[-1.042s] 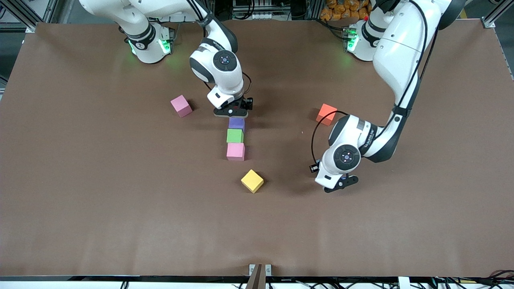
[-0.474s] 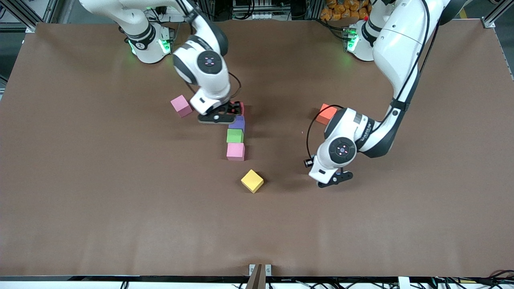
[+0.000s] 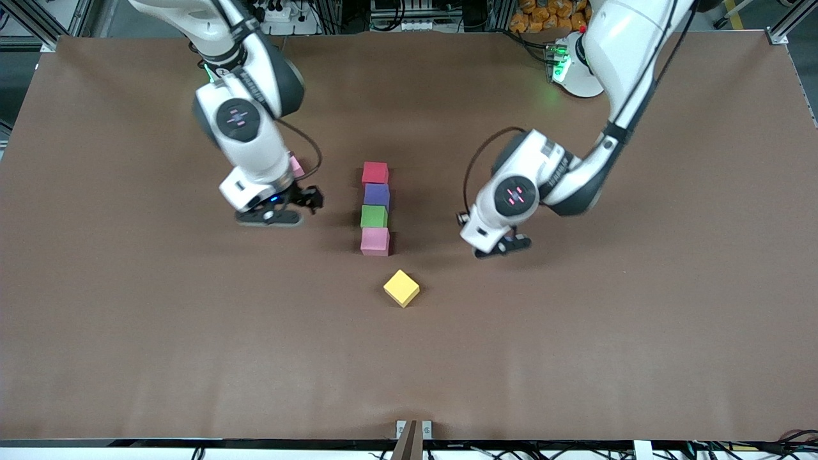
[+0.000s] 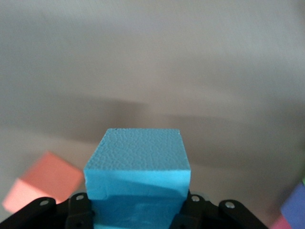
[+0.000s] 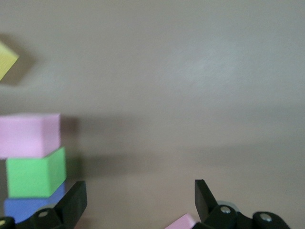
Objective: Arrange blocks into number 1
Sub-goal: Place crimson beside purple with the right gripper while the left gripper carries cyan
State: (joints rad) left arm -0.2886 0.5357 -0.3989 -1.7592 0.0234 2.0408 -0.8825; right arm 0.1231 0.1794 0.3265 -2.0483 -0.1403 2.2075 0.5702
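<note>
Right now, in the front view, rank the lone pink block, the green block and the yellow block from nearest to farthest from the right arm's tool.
1. Lone pink block, close by the right tool, partly hidden by that arm.
2. Green block, in the line of four.
3. Yellow block, alone, nearest the front camera.

light: even, bright, from overhead | shadows: soft, short, beside the blocks and under both arms | glare: none on the matte brown table; green glow by the arm bases | blur: both arms smeared in the front view; wrist views soft, orange block streaked
</note>
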